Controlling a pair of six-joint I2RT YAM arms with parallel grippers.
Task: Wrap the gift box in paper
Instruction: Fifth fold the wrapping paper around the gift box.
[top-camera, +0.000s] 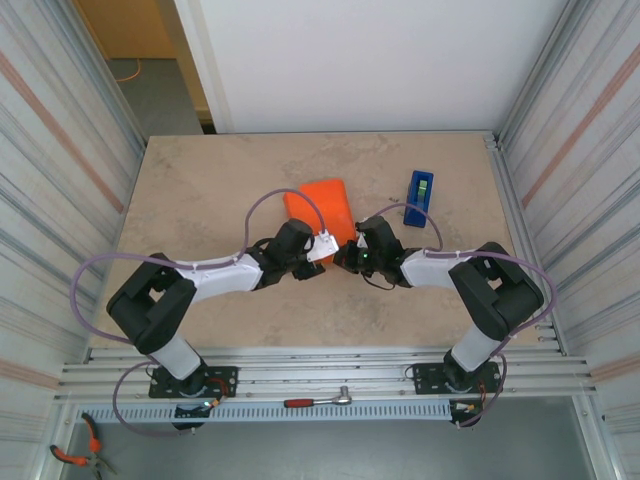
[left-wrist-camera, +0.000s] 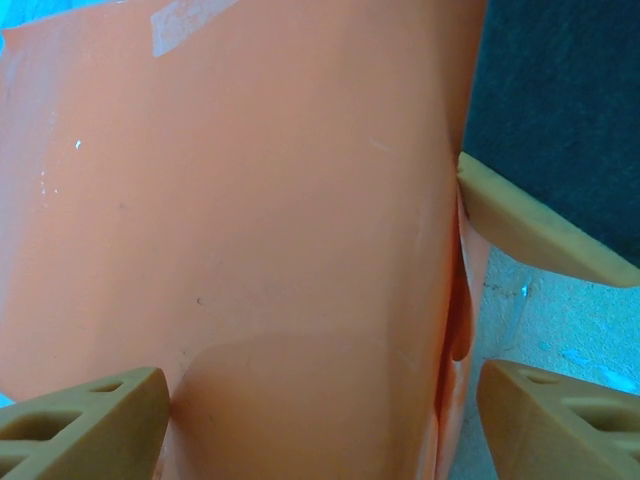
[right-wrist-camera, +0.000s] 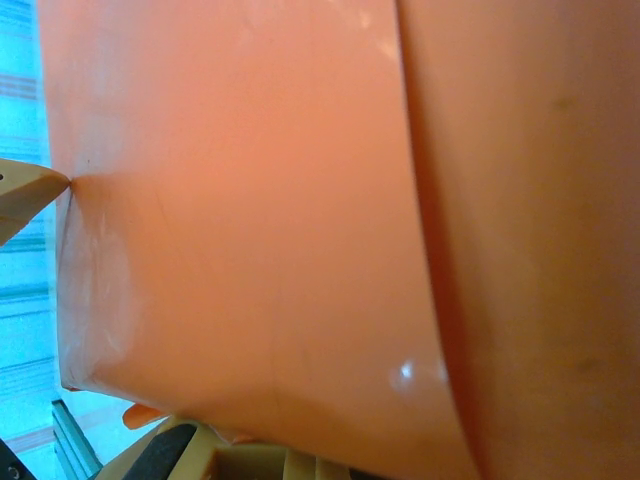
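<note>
Gift box (top-camera: 322, 206) is sitting mid-table with the orange paper (left-wrist-camera: 250, 220) covering it. A strip of clear tape (left-wrist-camera: 185, 22) is sticking to the paper near the top of the left wrist view. Your left gripper (left-wrist-camera: 320, 385) is straddling the box's near end, fingers (left-wrist-camera: 85, 425) spread wide; one is touching paper, the other is standing just clear. Your right gripper (top-camera: 350, 253) is sitting closed at the near right corner; can't tell if it's pinching paper. Both arms are crowding that near edge. Blue tape dispenser (top-camera: 420, 189) is lying right of the box, apart from it, markings too small to read. Ratchet (top-camera: 320, 400) is lying on the front rail.
</note>
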